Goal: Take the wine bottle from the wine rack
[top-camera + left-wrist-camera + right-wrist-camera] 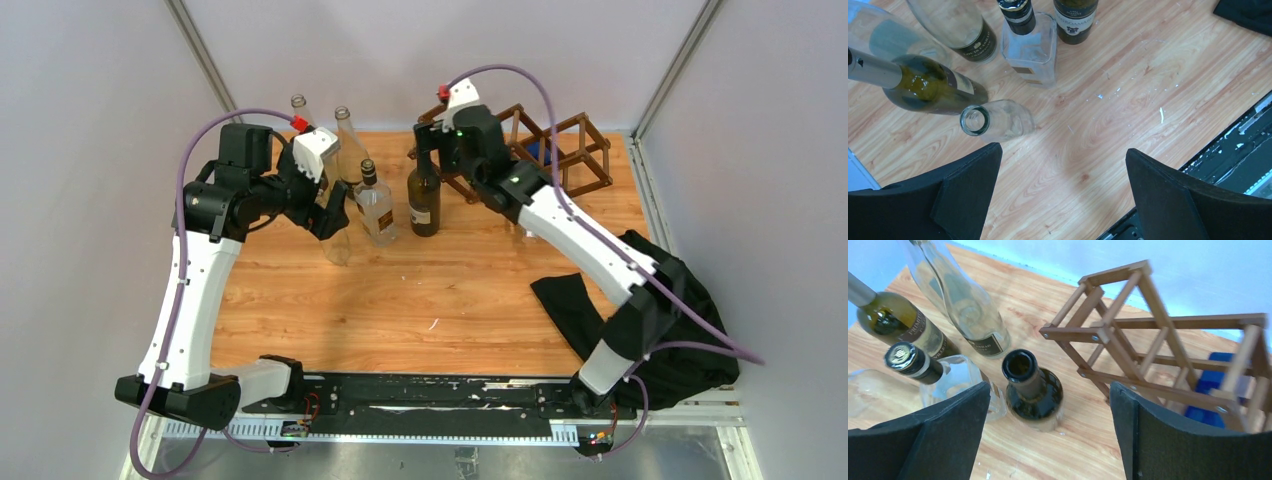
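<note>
Table (470, 300): smooth, pale wood-grain.
Wine rack (583, 150): dark thin-stick lattice, diamond cells, table's far right.
Wine bottle (1032, 390): dark glass, uncorked, upright on table just beside rack.
Right gripper (1048, 395): spread wide, above the bottle, seemingly not touching.
Left gripper (1063, 160): wide apart, empty.

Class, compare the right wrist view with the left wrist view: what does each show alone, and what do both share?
Right wrist only: the dark brown wooden lattice wine rack. Left wrist only: the flat black base rail. Both: the dark glass wine bottle, the black-capped clear glass bottle, the wooden table.
</note>
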Robot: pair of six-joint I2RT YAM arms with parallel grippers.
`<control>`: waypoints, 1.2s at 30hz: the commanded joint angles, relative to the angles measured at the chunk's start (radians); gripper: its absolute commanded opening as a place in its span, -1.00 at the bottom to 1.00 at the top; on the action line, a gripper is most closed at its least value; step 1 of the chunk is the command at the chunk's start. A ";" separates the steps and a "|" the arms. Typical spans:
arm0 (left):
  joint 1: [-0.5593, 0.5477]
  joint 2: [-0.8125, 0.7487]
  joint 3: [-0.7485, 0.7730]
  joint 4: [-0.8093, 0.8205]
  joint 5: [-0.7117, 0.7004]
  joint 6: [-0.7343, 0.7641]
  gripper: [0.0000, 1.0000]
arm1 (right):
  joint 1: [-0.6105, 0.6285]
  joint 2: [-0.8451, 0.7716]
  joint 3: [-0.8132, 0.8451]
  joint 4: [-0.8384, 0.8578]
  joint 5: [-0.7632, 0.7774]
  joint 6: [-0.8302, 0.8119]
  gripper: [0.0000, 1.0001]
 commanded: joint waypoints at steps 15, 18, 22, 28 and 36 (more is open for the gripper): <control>0.008 -0.001 -0.005 0.033 0.019 0.003 1.00 | -0.448 -0.384 -0.563 -0.192 -0.098 0.321 0.88; 0.008 -0.007 -0.015 0.033 0.023 0.008 1.00 | -0.491 -0.354 -0.619 -0.120 -0.112 0.341 0.88; 0.008 -0.011 -0.023 0.032 0.030 0.013 1.00 | -0.519 -0.289 -0.656 -0.014 -0.105 0.358 0.90; 0.008 -0.012 -0.035 0.033 0.029 0.023 1.00 | -0.566 -0.169 -0.661 0.163 -0.102 0.356 0.90; 0.008 -0.007 -0.042 0.033 0.032 0.030 1.00 | -0.588 -0.046 -0.665 0.329 -0.132 0.364 0.87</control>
